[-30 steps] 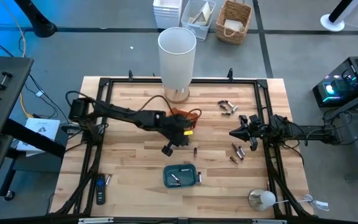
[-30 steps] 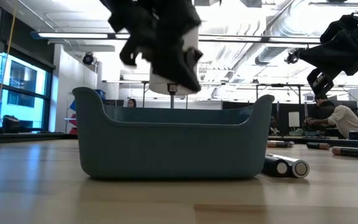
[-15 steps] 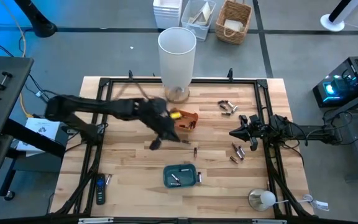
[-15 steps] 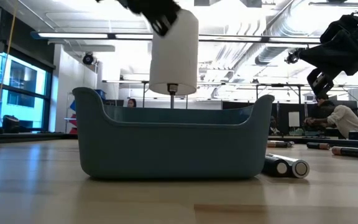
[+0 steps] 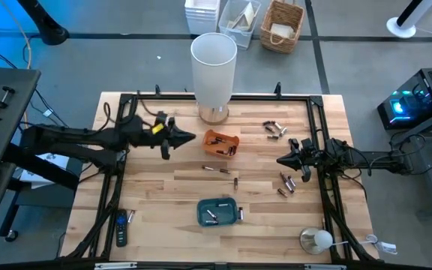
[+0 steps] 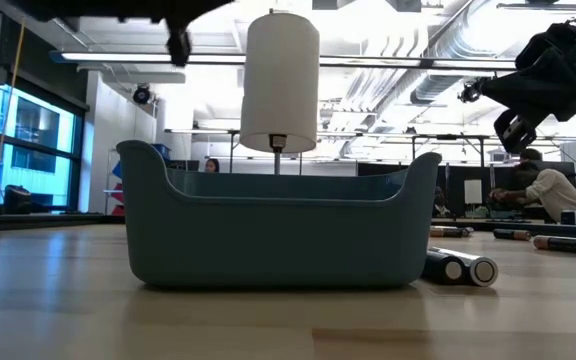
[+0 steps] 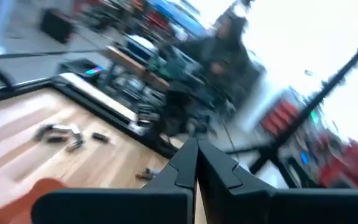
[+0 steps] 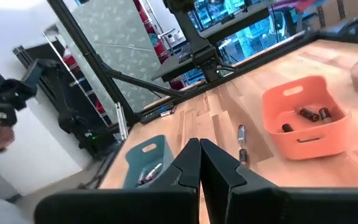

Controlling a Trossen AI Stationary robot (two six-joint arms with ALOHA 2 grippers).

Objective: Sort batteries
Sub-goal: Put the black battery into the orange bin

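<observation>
With some batteries in the orange tray and more loose on the counter, the left tool – clenched, empty – sits between picks; next calls for reaching the loose pair with the right tool, also clenched.

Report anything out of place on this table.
Loose batteries lie scattered on the wood beside the right gripper, more sit near the far edge, and three lie between the orange tray and the blue tray. Nothing looks damaged.
</observation>
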